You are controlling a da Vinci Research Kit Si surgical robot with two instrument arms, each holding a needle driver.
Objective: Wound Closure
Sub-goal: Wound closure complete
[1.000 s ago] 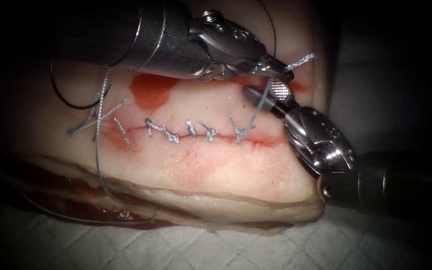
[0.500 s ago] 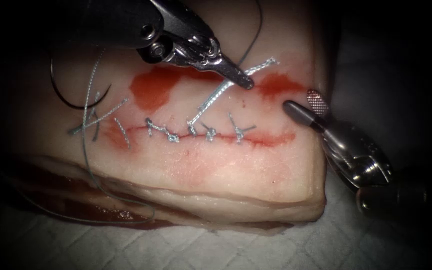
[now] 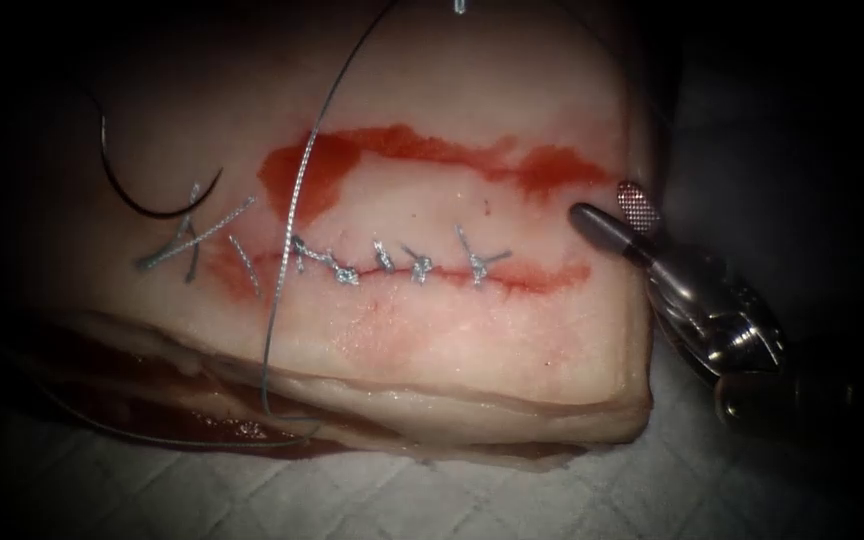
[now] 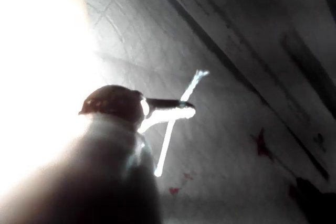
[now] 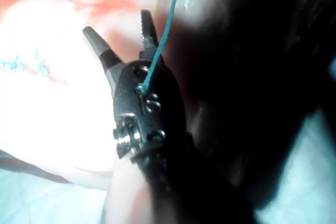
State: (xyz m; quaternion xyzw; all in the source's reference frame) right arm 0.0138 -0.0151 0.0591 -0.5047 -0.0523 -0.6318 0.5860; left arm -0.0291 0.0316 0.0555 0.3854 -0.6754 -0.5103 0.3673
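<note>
Tissue: pale slab of pork belly (image 3: 452,340) lying on a white quilted cloth (image 3: 452,500) over the surface, its long horizontal cut (image 3: 402,268) running across the top face.
Cut: red line closed along its middle by a row of pale blue-grey knotted stitches (image 3: 382,260), with short cut ends of thread (image 3: 192,235) lying crossed at its left end.
Red fluid: a smear (image 3: 402,160) on the tissue above the cut, widest at its left.
Needle: dark curved steel needle (image 3: 147,195) resting on the tissue at the far left, above the cut; neither hand holds it, and whether its tip sits in the tissue cannot be told.
Thread: thin grey strand (image 3: 287,240) coming down from the upper edge, crossing the red fluid and the left part of the cut, then curling over the front edge of the tissue and running back left along its dark red front side.
Right hand: silver two-jawed tool (image 3: 607,208) at the right end of the cut, jaws spread apart and empty; in the right wrist view the hand (image 5: 121,32) shows the same gap, with a thread strand (image 5: 163,40) passing across its body.
Left hand: in the left wrist view the dark tool tip (image 4: 181,107) is clamped on a short bright piece of thread (image 4: 176,124), held up away from the tissue.
</note>
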